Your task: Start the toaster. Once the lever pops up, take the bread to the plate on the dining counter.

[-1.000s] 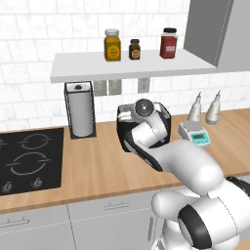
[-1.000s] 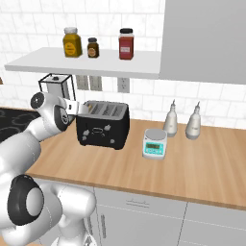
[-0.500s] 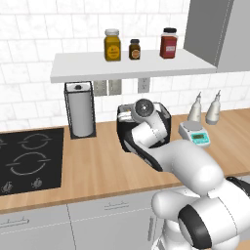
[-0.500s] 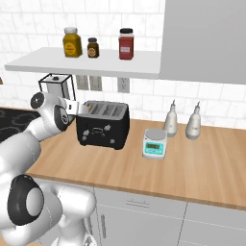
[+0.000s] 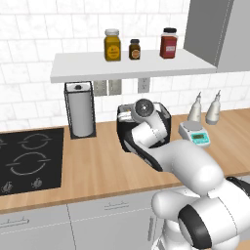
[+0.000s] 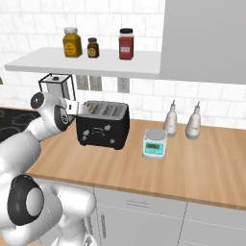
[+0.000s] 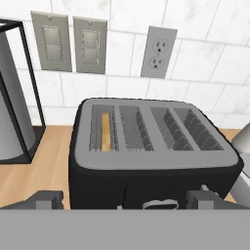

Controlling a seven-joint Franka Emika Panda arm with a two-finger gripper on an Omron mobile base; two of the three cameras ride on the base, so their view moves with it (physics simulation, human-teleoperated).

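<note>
Nothing has moved since the earlier frames: the arm holds the same pose in front of the toaster and everything on the wall counter [image 5: 88, 161] sits where it did.

The toaster [image 6: 103, 125] stands on that counter against the tiled wall, between the paper towel roll [image 5: 80, 114] and the small kitchen scale [image 6: 154, 143]. Its long axis runs across the hand view, slots side by side. The bread [image 7: 105, 132] stands on edge deep in the leftmost slot, only its tan top edge showing.

The gripper [image 7: 124, 204] hovers just in front of the toaster's front face, jaws spread to their widest and holding nothing, one fingertip [image 7: 41, 200] at each lower corner of the black body. The toaster lies straight ahead of the fingers and slightly below; the next move likely turns on finding the lever on that front face, apparently low at centre between the tips.
</note>
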